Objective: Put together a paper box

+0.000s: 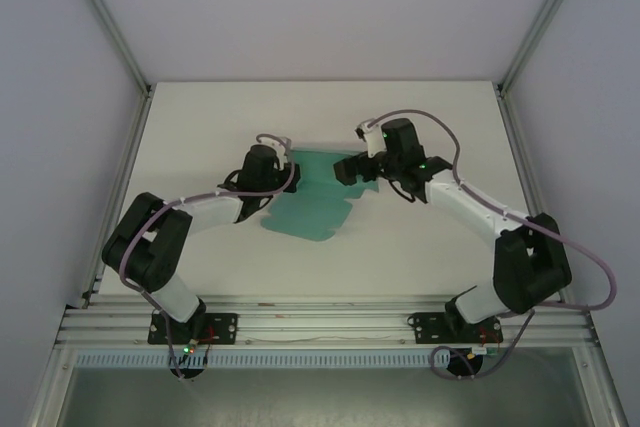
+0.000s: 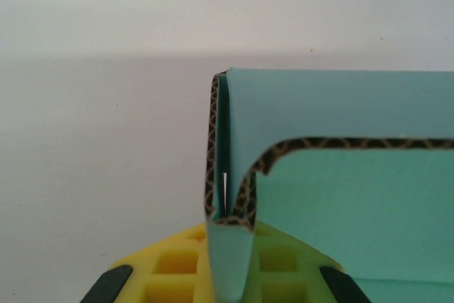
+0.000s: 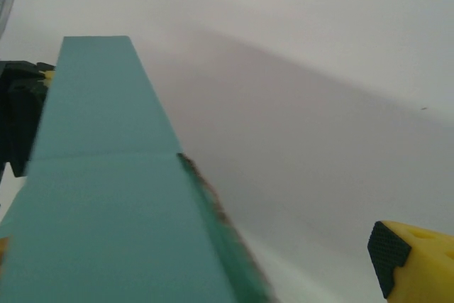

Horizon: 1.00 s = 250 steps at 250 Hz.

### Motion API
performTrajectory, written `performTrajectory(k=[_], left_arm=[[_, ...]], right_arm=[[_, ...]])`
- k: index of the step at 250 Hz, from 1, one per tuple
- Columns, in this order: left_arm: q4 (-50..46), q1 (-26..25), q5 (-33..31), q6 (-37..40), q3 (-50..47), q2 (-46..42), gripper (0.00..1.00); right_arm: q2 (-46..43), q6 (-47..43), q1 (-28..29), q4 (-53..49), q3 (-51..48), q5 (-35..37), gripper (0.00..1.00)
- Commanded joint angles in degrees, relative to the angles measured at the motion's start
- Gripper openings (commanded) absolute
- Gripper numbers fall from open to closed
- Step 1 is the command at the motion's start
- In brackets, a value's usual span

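The paper box [image 1: 312, 205] is a teal-green die-cut card lying mid-table, with its far edge folded up. My left gripper [image 1: 287, 176] is at the card's far left corner. In the left wrist view its yellow fingers [image 2: 170, 267] are shut on a doubled upright flap of the paper box [image 2: 340, 196], whose brown corrugated edge shows. My right gripper [image 1: 351, 167] stands at the card's far right end. Its jaws are open around a raised teal panel [image 3: 106, 211], with one yellow, black-padded finger [image 3: 411, 257] well clear on the right. The other finger is mostly hidden behind the panel.
The white table [image 1: 200, 137] is bounded by white walls with aluminium frame posts [image 1: 110, 22] on both sides. A metal rail [image 1: 320, 322] carries the arm bases at the near edge. Cables loop over both arms.
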Motion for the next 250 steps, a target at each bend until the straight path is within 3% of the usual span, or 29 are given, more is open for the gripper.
performTrajectory(k=[1, 38, 71, 133, 164, 186, 250], left_arm=[[-1.05, -0.56, -1.62, 1.1, 2.22, -0.9, 0.0], [0.01, -0.56, 0.41, 1.53, 2.01, -0.7, 0.0], [0.46, -0.63, 1.25, 1.43, 1.61, -0.92, 0.0], [0.24, -0.65, 0.99, 0.52, 1.34, -1.51, 0.0], [-1.24, -0.65, 1.01, -0.5, 2.54, -0.75, 0.0], [-1.17, -0.81, 2.06, 0.27, 3.05, 0.1, 0.0], [-1.08, -3.49, 0.44, 3.12, 3.45, 1.29, 0.0]], right_arm=[[-7.98, -1.06, 0.07, -0.78, -1.54, 4.64, 1.0], [-16.59, 0.42, -0.45, 1.63, -5.3, 13.4, 1.0], [-16.04, 0.84, -1.91, 0.62, -2.63, 13.85, 1.0], [-6.74, -0.42, -3.44, -6.53, 2.83, 7.03, 1.0], [-4.0, -1.87, -3.06, -6.27, 2.04, 1.95, 1.0], [-2.04, -2.66, -2.05, -4.52, 1.52, 2.05, 1.0], [2.42, 4.95, -0.49, 12.3, -0.68, 15.47, 1.0]])
